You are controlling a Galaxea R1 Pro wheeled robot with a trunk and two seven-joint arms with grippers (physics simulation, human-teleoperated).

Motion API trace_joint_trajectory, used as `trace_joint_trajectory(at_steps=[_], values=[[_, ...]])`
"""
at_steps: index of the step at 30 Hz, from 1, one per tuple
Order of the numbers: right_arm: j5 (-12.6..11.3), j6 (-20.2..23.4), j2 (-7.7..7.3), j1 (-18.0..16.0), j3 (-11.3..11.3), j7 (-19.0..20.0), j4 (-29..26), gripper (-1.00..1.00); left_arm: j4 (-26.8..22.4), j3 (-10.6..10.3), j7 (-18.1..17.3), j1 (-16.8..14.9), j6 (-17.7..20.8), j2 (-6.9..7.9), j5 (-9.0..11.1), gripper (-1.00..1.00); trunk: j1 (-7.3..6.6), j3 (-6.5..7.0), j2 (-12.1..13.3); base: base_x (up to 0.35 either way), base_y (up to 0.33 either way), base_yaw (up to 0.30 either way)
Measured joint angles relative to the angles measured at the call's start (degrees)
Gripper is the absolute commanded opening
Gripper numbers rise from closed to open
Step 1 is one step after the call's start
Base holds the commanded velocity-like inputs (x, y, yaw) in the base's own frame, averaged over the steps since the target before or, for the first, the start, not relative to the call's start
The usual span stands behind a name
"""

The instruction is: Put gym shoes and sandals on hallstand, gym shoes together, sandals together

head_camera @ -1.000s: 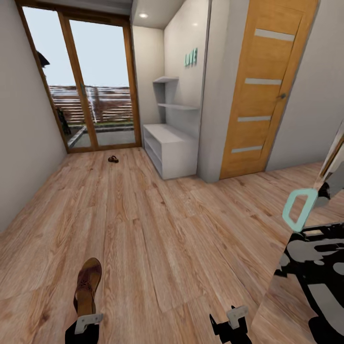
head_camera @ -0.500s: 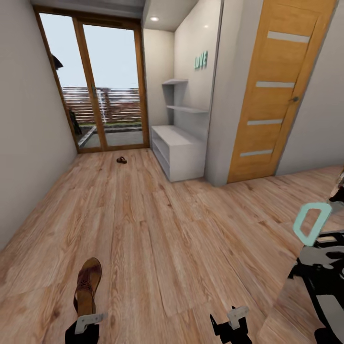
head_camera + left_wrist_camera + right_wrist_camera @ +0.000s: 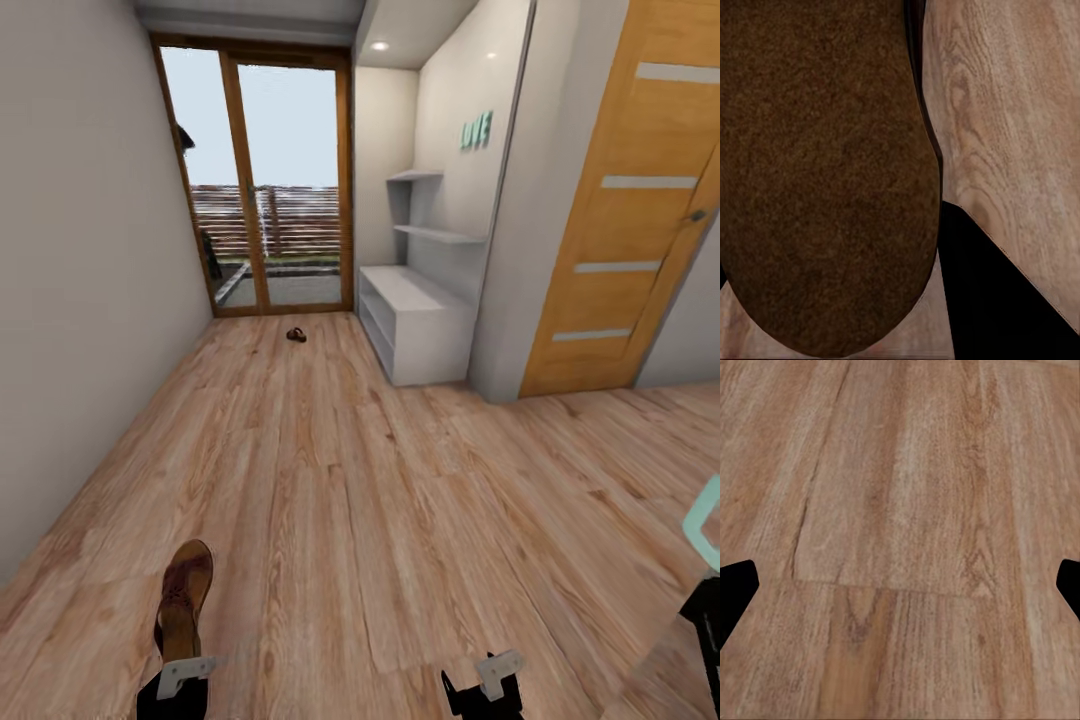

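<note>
Nearest, the left tool (image 3: 180,672) grips one brown sandal (image 3: 183,598), toe forward; the right tool (image 3: 487,680) hangs open and empty. Bare wood floor (image 3: 380,500) stretches ahead. Farther off, another sandal (image 3: 296,335) lies near the glass door (image 3: 262,180), left of the grey shoe rack (image 3: 415,325).

Flat, even simulator light fills the corridor; daylight enters through the glass door (image 3: 270,185) upper left, and a ceiling spot (image 3: 379,46) glows above. Shadows are faint, walls lean outward at the edges, and the wrist views look soft.
</note>
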Motion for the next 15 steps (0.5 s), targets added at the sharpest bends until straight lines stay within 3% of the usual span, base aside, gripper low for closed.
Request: trace_joint_trajectory(at_steps=[8, 15], values=[[0.0, 0.0, 0.01, 0.0, 0.0, 0.0, 0.1, 1.00, 0.0, 0.0, 0.0, 0.0, 0.0, 0.00, 0.0, -1.00, -1.76, 1.77, 3.2, 0.000, 0.000, 0.238], [0.0, 0.0, 0.01, 0.0, 0.0, 0.0, 0.1, 1.00, 0.0, 0.0, 0.0, 0.0, 0.0, -0.02, 0.0, -1.00, -1.76, 2.23, 3.2, 0.003, 0.000, 0.206]])
